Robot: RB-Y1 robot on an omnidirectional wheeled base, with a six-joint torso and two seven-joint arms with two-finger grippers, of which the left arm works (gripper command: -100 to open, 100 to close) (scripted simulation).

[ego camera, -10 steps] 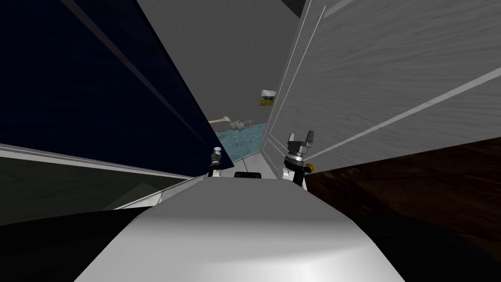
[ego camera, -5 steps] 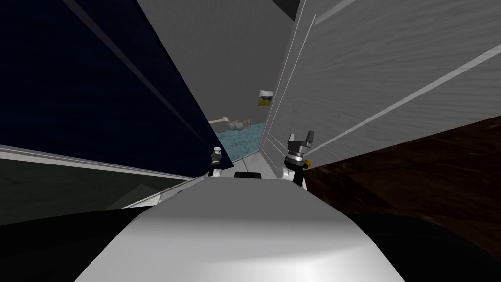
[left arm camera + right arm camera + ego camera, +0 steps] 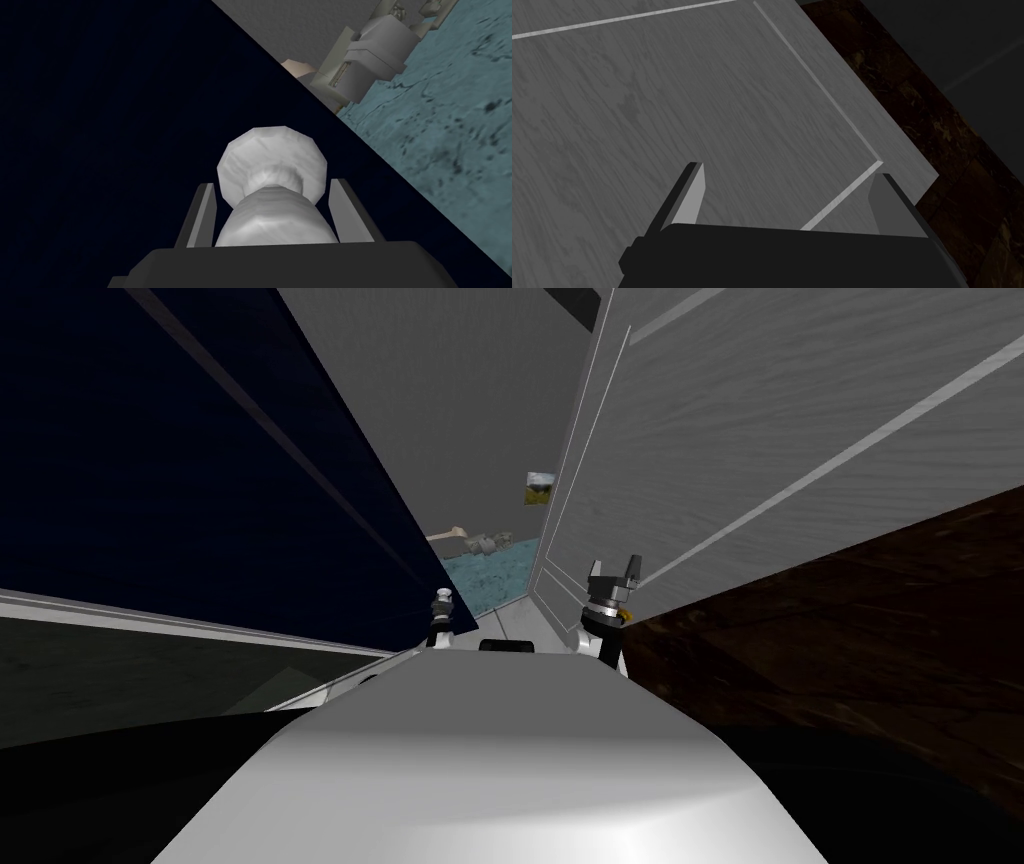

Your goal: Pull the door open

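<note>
The dark door (image 3: 200,468), at 10 o'clock, is judged rigid and heavy, so its smooth, possibly slippery knob (image 3: 272,155) is clamped at the neck by the left gripper (image 3: 272,183), while the right gripper's (image 3: 789,170) 2 fingers are held apart at 1 o'clock.

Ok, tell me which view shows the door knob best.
The left wrist view: the pale knob looms large, clamped at its neck by the left gripper, against the dark blue door. The head view shows it tiny at that door's edge. The right wrist view faces a grey wood-grain panel, right gripper open.
</note>
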